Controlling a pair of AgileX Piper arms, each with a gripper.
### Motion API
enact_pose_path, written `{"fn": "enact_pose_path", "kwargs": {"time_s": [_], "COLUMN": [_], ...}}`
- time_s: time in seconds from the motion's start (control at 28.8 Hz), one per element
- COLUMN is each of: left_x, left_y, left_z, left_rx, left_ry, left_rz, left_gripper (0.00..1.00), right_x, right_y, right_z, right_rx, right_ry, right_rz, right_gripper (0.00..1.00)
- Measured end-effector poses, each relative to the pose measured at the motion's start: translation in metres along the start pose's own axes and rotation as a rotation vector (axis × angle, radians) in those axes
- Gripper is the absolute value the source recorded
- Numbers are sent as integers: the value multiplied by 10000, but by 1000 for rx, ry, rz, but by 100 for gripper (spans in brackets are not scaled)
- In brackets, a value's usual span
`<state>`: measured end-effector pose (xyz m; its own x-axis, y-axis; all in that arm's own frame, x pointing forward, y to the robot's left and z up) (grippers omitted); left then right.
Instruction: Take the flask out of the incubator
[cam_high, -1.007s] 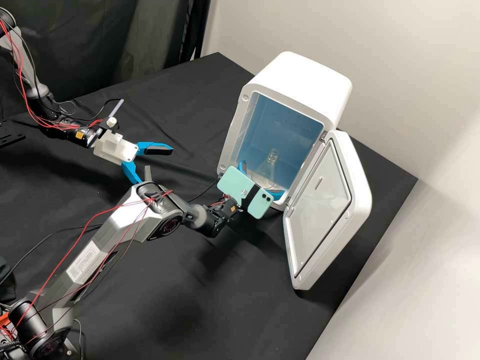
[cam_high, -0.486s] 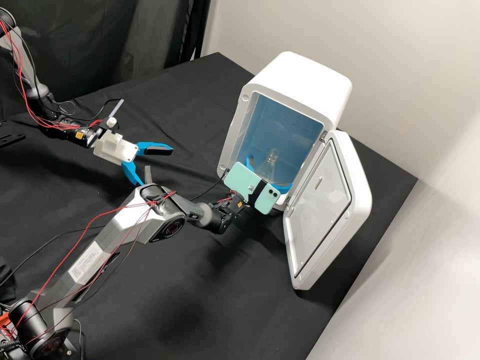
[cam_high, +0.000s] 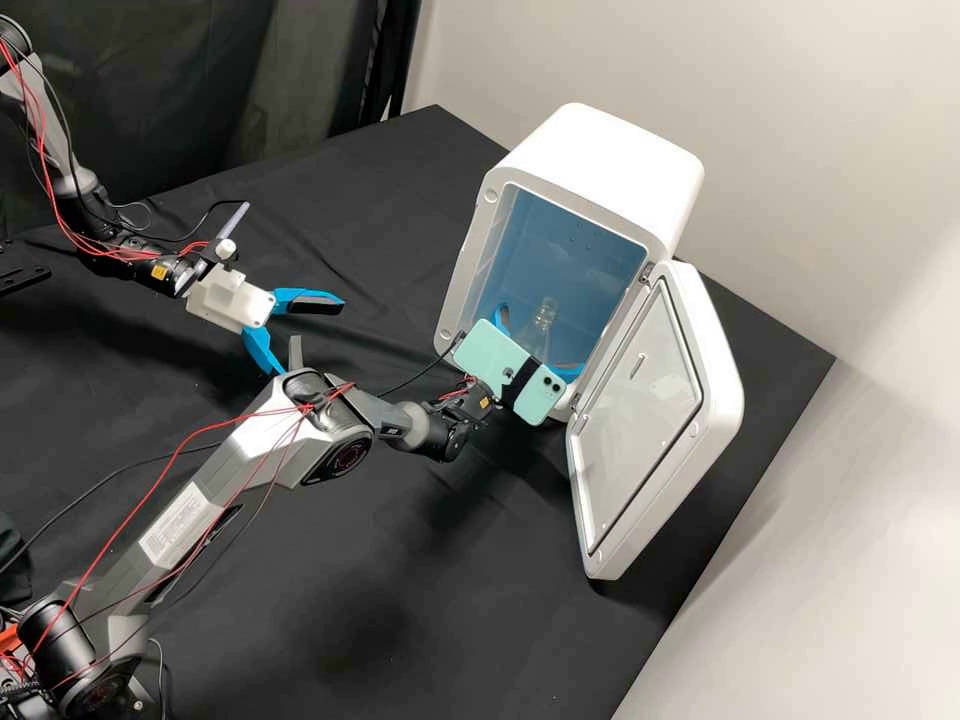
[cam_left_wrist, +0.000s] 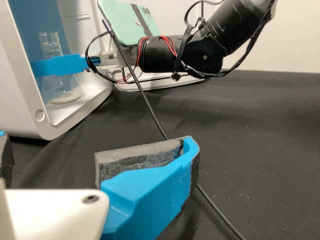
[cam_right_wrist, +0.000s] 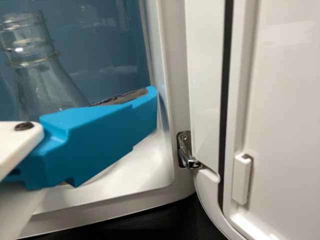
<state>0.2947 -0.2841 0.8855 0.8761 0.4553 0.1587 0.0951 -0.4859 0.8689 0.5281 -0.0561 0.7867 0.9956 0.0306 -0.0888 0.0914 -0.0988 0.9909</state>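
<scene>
A clear glass flask (cam_high: 544, 316) stands upright on the floor of the white incubator (cam_high: 600, 165), whose inside is blue. The door (cam_high: 650, 415) hangs open to the right. My right gripper (cam_high: 538, 346) is inside the opening, open, with one blue finger on each side of the flask's lower body. One of those fingers (cam_right_wrist: 100, 130) lies beside the flask (cam_right_wrist: 40, 70) without visibly pressing it. From the left wrist view, a finger (cam_left_wrist: 57, 65) crosses in front of the flask (cam_left_wrist: 54, 75). My left gripper (cam_high: 287, 322) hovers open over the bench, left of the incubator, holding nothing.
A mint-green camera block (cam_high: 508, 372) sits on the right wrist at the incubator's mouth. A metal latch (cam_right_wrist: 187, 155) sticks out at the door hinge. A thin black cable (cam_left_wrist: 150, 112) runs across the black cloth (cam_high: 400, 560) between the arms.
The right gripper has pushed farther into the incubator, bringing its fingers alongside the flask. The left gripper has shifted slightly.
</scene>
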Motion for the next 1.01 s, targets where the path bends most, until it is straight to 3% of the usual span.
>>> {"fn": "enact_pose_path", "kwargs": {"time_s": [0.28, 0.76, 1.01], "left_x": [0, 0, 0], "left_y": [0, 0, 0], "left_z": [0, 0, 0], "left_rx": [0, 0, 0], "left_ry": [0, 0, 0], "left_rz": [0, 0, 0], "left_gripper": [100, 100, 100], "right_x": [10, 99, 163], "right_y": [-45, 59, 65], "right_z": [-51, -176, -158], "right_rx": [0, -21, -28], "right_ry": [10, 45, 37], "right_rz": [-10, 12, 12], "right_gripper": [100, 100, 100]}}
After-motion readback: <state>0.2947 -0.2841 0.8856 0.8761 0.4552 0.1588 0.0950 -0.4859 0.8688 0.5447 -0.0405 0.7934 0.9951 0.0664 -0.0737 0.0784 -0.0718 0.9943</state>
